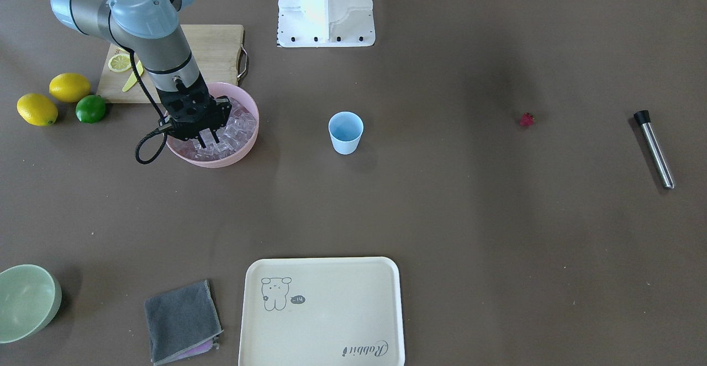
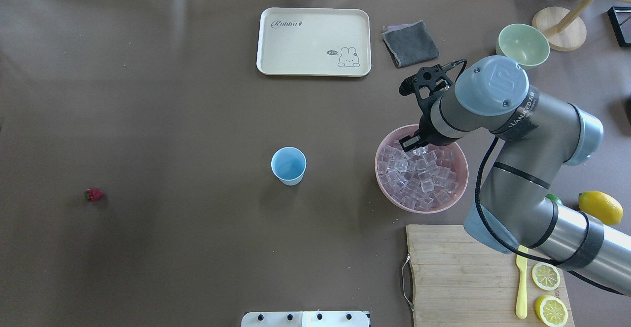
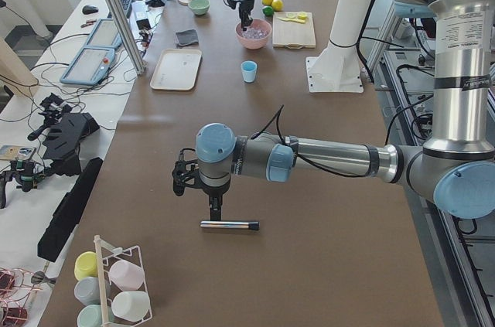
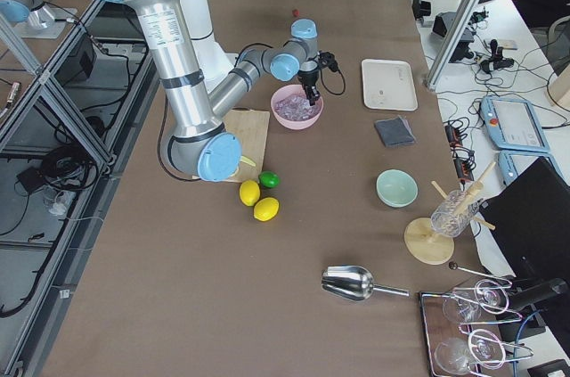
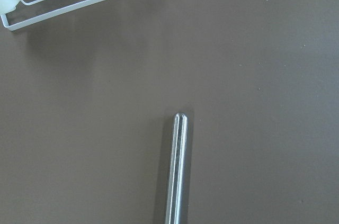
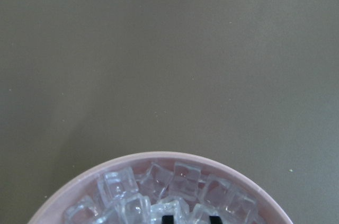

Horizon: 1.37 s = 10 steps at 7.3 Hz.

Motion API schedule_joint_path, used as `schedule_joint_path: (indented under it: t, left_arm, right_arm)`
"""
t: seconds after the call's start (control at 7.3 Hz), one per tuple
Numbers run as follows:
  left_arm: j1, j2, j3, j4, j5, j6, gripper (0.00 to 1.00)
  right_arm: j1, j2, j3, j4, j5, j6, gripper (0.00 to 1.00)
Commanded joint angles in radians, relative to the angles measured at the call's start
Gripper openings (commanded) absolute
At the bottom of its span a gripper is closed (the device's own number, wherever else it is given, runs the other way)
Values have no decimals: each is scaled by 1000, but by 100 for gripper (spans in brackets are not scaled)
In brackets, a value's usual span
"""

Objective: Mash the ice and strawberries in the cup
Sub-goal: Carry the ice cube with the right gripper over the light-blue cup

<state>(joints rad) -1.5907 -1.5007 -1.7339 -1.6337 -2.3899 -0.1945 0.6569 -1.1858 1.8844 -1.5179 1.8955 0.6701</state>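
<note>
The light-blue cup (image 1: 346,132) stands upright and empty mid-table, also in the overhead view (image 2: 288,165). Several clear ice cubes (image 2: 419,179) fill the pink bowl (image 1: 221,162). My right gripper (image 1: 209,141) has closed, most likely on an ice cube, pointing down, with its fingertips (image 6: 168,218) among the ice at the bowl's far side. One small dark red strawberry (image 1: 527,119) (image 2: 94,195) lies alone on the table, far from the cup. My left gripper (image 3: 214,207) shows only in the exterior left view, above a metal rod (image 3: 229,225); I cannot tell whether it is open or shut.
The metal rod with a black cap (image 1: 654,150) lies at the table's end. A wooden board (image 2: 458,272) holds lemon slices and a yellow knife. Lemons and a lime (image 1: 91,109), a pale green bowl (image 1: 25,300), a grey cloth (image 1: 182,322) and a cream tray (image 1: 323,311) lie around.
</note>
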Motion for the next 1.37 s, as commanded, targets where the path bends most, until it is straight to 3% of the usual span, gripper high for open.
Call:
schedule_joint_path:
  t: [0.0, 0.41, 0.69, 1.23]
  left_arm:
    - [0, 0, 1, 0, 0, 0, 99]
    - [0, -1, 1, 0, 0, 0, 99]
    - [-2, 0, -3, 5, 0, 0, 99]
    - [-3, -4, -4, 26, 0, 0, 99]
  right_arm:
    - [12, 87, -4, -79, 10, 25, 28]
    - [-32, 248, -39, -148, 7, 214, 28]
    - [-69, 447, -221, -150, -4, 343, 28]
    - [-196, 502, -274, -127, -126, 431, 28]
